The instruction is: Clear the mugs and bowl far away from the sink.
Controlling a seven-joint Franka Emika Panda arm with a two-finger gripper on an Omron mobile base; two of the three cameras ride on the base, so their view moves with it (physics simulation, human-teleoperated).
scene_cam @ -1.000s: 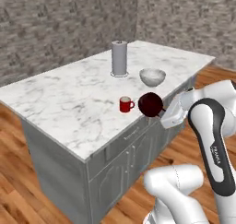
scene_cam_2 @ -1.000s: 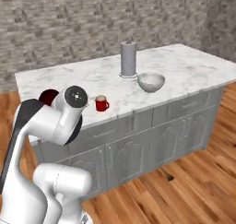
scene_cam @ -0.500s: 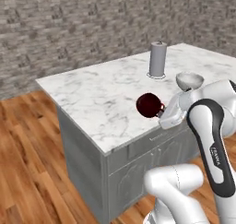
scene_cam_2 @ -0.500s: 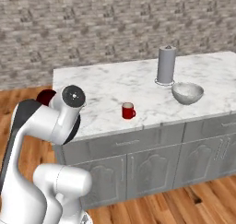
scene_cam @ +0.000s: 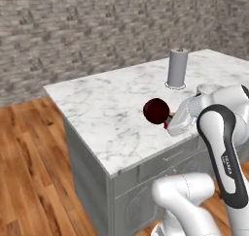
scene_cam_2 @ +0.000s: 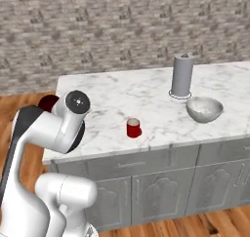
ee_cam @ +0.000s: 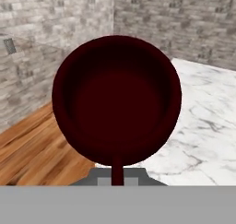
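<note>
My gripper (scene_cam: 168,122) is shut on the handle of the dark maroon pan (scene_cam: 156,111) and holds it above the front edge of the marble counter (scene_cam: 107,109). In the hand view the pan (ee_cam: 116,98) faces the camera mouth first, its handle running down to the gripper (ee_cam: 117,176). From the right base view a part of this pan (scene_cam_2: 47,103) peeks out behind the arm. The bright red mug (scene_cam_2: 133,128) stands near the counter's front edge. Further right on the counter rests the silvery bowl (scene_cam_2: 204,109). The sink is out of view.
A tall grey canister (scene_cam_2: 181,76) stands behind the bowl, and it also appears at the back of the counter (scene_cam: 177,68). The counter's left end drops to a wooden floor (scene_cam: 29,162). Grey cabinet doors (scene_cam_2: 161,197) run below, and a stone wall (scene_cam_2: 122,26) stands behind.
The whole picture has shifted, so the cameras have moved leftward along the counter. The maroon pan stays held in the shut gripper.
</note>
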